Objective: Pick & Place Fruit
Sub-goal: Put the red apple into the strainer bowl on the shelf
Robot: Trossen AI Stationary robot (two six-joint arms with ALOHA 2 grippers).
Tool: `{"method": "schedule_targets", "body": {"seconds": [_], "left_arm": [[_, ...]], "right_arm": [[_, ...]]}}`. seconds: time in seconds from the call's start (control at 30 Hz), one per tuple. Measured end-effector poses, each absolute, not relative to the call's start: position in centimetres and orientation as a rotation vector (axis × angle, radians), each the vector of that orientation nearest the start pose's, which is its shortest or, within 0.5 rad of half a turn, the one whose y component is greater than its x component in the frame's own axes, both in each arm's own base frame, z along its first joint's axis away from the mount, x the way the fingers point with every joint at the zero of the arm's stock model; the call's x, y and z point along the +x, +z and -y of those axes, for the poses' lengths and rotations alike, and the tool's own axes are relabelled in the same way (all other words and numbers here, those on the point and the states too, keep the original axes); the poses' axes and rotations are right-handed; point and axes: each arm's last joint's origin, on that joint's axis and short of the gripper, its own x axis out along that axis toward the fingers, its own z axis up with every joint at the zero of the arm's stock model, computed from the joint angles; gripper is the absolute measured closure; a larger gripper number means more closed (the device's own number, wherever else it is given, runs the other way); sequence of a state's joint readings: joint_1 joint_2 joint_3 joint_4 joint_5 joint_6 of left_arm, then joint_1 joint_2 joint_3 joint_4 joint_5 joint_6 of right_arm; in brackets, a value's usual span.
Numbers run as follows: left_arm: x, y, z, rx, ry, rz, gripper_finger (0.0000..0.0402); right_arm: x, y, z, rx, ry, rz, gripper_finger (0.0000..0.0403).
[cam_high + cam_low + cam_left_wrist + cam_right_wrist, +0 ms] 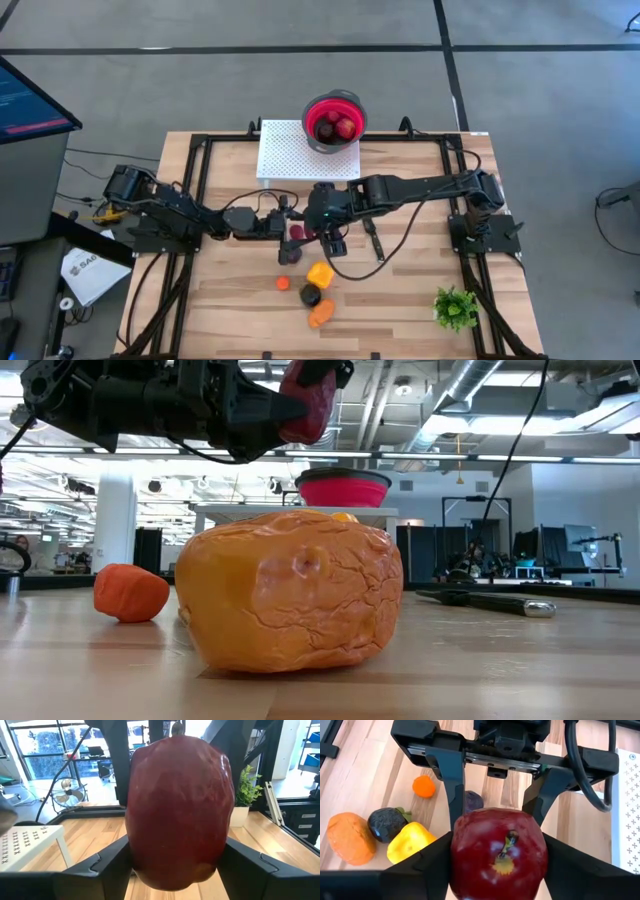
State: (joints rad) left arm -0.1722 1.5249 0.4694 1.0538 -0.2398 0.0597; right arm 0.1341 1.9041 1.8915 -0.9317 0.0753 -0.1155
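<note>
Two pincers on one fruit: the left pincer and the right pincer both grip the red apple, each from its own side. The apple is in the air above mid counter, near the loose fruit.

Risks, as I judge them:
- Handover clash. If one arm pulls before the other lets go, the apple twists out or the fingers scrape.
- Both letting go at once means a drop. The apple would land among the yellow pepper, the blackish fruit, the big orange fruit, the small orange one and the purple one, and scatter them.
- The skin looks smooth and round, so a shallow grip could slip.
- The red bowl already holds red fruit, so a hard drop in could bounce.
- The knife lies just beside the right arm's path.

Surface: light wood planks inside a black frame. A white perforated board sits under the bowl, and a plant sprig stands at one corner.

Room: grey floor, open lab, ceiling ducts, windows and a fan beyond.
</note>
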Motion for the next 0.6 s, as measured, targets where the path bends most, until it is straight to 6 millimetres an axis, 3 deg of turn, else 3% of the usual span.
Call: {"method": "schedule_targets", "body": {"seconds": [0.2, 0.33, 0.43, 0.6], "left_arm": [[27.4, 18.3, 4.1, 0.066, 0.064, -0.006, 0.0146], [27.4, 18.3, 4.0, 0.069, 0.057, -0.01, 0.0122], [27.4, 18.1, 3.8, 0.06, 0.063, -0.03, 0.0105], [27.5, 18.1, 3.3, 0.043, 0.077, -0.03, 0.0093]], "right_arm": [[40.3, 33.1, -5.2, -0.171, 0.089, -0.97, 0.0167], [39.0, 32.1, -4.6, -0.132, 0.06, -1.142, 0.0161], [37.9, 31.8, -3.2, -0.094, 0.009, -1.267, 0.0164], [37.7, 32.5, 0.8, -0.035, -0.083, -1.238, 0.0165]]}}
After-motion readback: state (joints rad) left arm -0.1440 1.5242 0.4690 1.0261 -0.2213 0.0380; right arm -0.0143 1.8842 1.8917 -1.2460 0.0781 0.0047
